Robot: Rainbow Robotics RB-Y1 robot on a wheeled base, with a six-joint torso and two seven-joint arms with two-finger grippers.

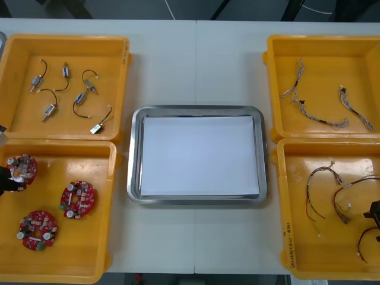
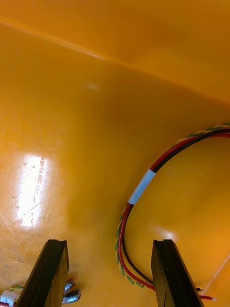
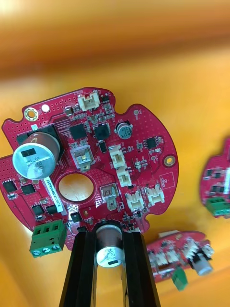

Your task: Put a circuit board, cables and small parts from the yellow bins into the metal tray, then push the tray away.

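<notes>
Left gripper (image 3: 109, 233) pinches a circuit board (image 3: 143, 158) by one edge-mounted silver cylinder (image 3: 108, 252) in the near left yellow bin (image 1: 89, 249), a slight hold that could let it twist free; right gripper (image 2: 109, 244) spread astride a red and yellow cable (image 2: 141, 187).

Jaws black: flat rectangular slabs, squared tips, smooth faces, faintly glossy edges

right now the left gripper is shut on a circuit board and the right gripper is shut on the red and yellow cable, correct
No: the right wrist view shows the right gripper open, the red and yellow cable between its fingers. The left gripper is shut on a circuit board.
</notes>
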